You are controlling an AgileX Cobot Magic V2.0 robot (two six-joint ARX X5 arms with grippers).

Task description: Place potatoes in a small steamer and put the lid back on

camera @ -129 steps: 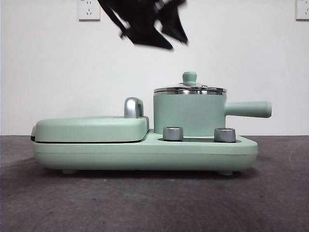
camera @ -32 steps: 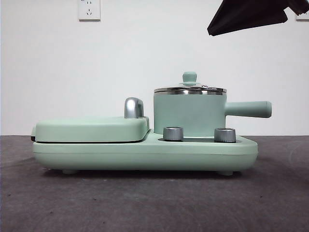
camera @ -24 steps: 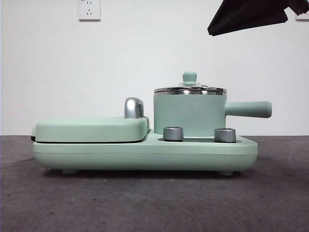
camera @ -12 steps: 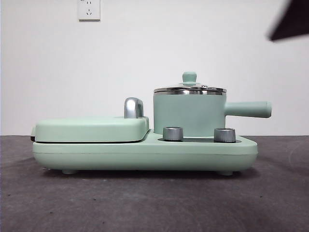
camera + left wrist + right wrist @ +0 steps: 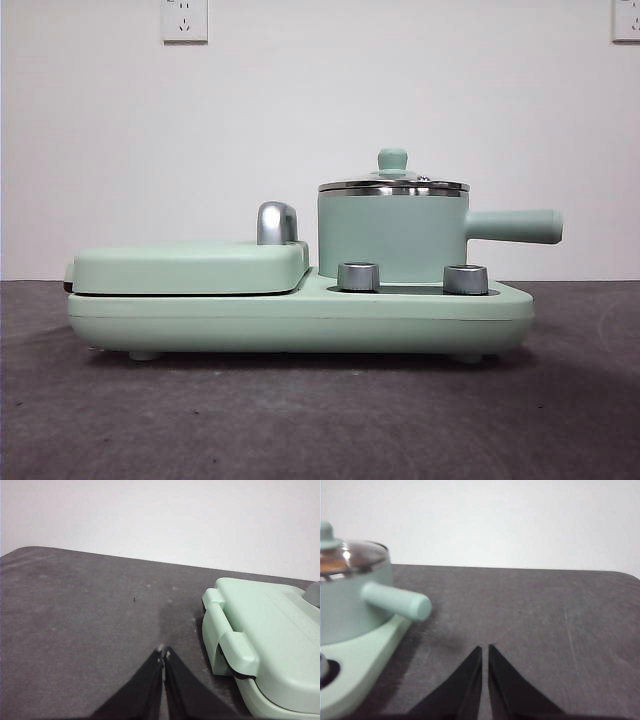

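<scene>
The small steamer (image 5: 392, 238), a mint-green pot with a straight side handle (image 5: 515, 226), stands on the right of the mint-green cooker base (image 5: 300, 318). The glass lid (image 5: 393, 183) with its green knob sits on the pot. The pot also shows in the right wrist view (image 5: 350, 607), with the lid (image 5: 350, 555) on it and something orange-brown under the glass. My right gripper (image 5: 484, 650) is shut and empty over the table beside the pot's handle. My left gripper (image 5: 163, 653) is shut and empty over the table beside the grill plate (image 5: 265, 640).
The flat mint-green grill plate (image 5: 190, 265) with a chrome handle (image 5: 277, 222) lies closed on the left of the base. Two steel knobs (image 5: 359, 276) are on the base's front. Dark grey table all around; white wall behind.
The dark arm at the top right of the front view has drawn off to the right and left the picture. The pot, lid and grill have not moved.
</scene>
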